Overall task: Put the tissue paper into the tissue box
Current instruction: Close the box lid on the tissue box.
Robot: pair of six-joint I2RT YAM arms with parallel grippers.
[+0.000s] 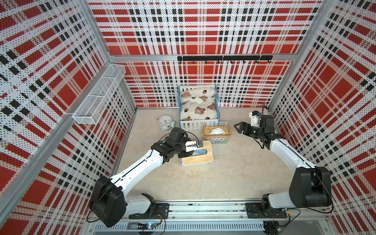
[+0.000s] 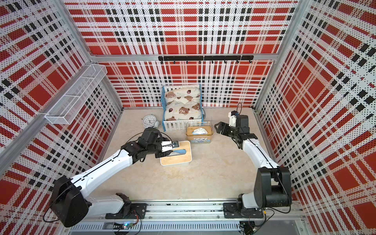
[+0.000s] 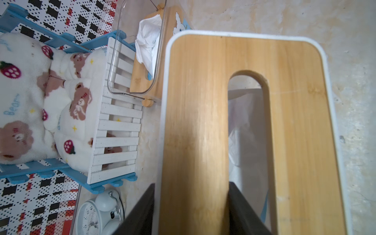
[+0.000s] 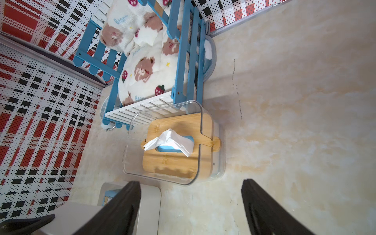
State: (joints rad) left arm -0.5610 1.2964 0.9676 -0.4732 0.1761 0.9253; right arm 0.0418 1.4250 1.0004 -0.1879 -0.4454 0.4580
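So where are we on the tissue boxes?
Done: clear box has its lid on, white tissue poking out. In hand: left gripper clamps the bamboo lid of the white box, blue pack visible through the slot. Left: release lid, maybe pull a sheet through. Idle: right gripper, open.

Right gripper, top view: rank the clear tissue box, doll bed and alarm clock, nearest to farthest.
1. The clear tissue box, just off the fingertips of the right gripper.
2. The doll bed, behind that box, at the back of the floor.
3. The alarm clock, on the bed's other side, toward the robot's left.
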